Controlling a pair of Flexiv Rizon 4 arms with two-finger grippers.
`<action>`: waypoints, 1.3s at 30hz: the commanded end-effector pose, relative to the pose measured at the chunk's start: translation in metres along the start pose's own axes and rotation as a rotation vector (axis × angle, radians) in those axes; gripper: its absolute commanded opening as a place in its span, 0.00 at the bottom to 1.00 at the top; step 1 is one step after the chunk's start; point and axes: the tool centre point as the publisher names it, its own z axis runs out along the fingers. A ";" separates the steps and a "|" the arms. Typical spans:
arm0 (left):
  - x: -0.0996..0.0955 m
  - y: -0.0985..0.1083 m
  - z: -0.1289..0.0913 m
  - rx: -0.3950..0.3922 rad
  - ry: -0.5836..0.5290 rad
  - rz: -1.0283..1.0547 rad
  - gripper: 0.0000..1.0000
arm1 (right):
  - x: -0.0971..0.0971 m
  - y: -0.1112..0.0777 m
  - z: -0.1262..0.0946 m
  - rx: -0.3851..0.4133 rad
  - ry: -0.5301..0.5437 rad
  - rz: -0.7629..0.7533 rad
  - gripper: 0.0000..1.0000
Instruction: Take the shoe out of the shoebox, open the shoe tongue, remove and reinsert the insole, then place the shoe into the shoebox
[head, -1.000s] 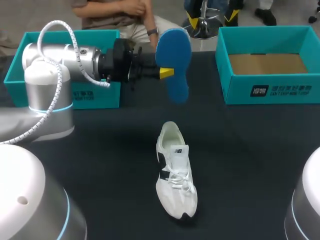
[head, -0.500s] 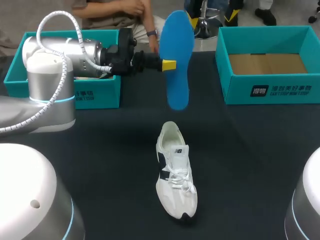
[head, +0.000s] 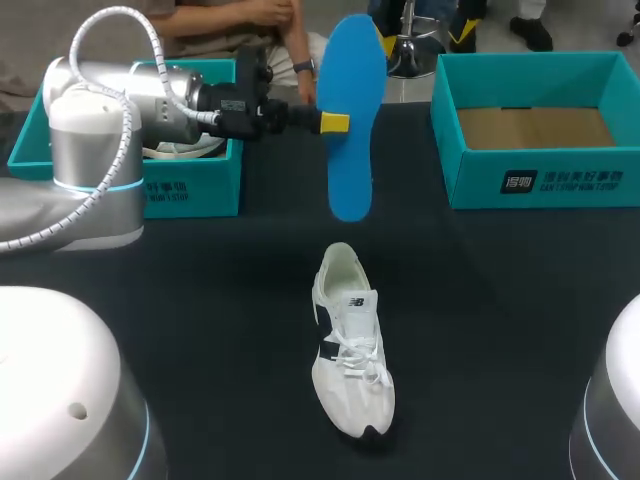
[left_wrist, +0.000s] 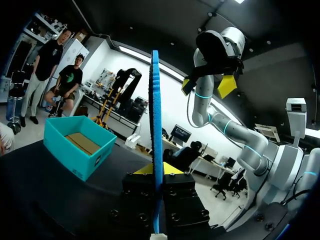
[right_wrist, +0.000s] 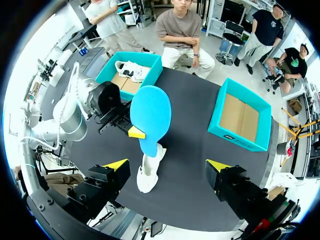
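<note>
Left pincer (head: 337, 123): clenched on the insole (head: 352, 170), yellow tips pressing its two faces at approx. mid-length. The arm enters from the left, over the far half of the worktop (head: 500, 320).
Insole: blue, held in the air near-upright w/ one end down. The lower end hangs above and beyond the shoe's heel, not touching. We cannot tell for sure whether the toe or heel end is lowest.
Shoe (head: 350, 345): white trainer standing on its sole at mid-worktop, opening toward the far side, toe toward the near edge, free of both pincers. We cannot tell how far back the tongue is.
Right pincer (right_wrist: 167, 165): released and empty, fingers wide apart, held high over the worktop and well apart from the shoe.
Left shoebox (head: 190, 190): teal, far left corner, w/ a second white shoe (right_wrist: 131, 70) inside.
Right shoebox (head: 540, 185): teal, far right corner, w/ only its brown floor showing.
Step in hand: we judge the insole removed and reinsertion due; boxing the shoe is not yet done.
Next move: we judge it calls for lowering the insole, aligning it w/ the shoe's long axis, and feeding its toe end through the opening. The shoe is loose, so it prob. skids unless the right pincer steadies it.
</note>
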 end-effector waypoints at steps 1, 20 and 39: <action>-0.001 0.000 0.001 -0.003 0.002 0.000 0.00 | 0.000 0.001 0.000 0.002 -0.001 0.001 1.00; -0.008 -0.012 -0.005 -0.011 0.055 -0.464 0.00 | 0.000 0.001 0.000 0.002 -0.001 0.001 1.00; -0.041 -0.009 -0.007 -0.003 0.010 -0.661 0.00 | 0.000 0.001 0.000 0.002 -0.001 0.001 1.00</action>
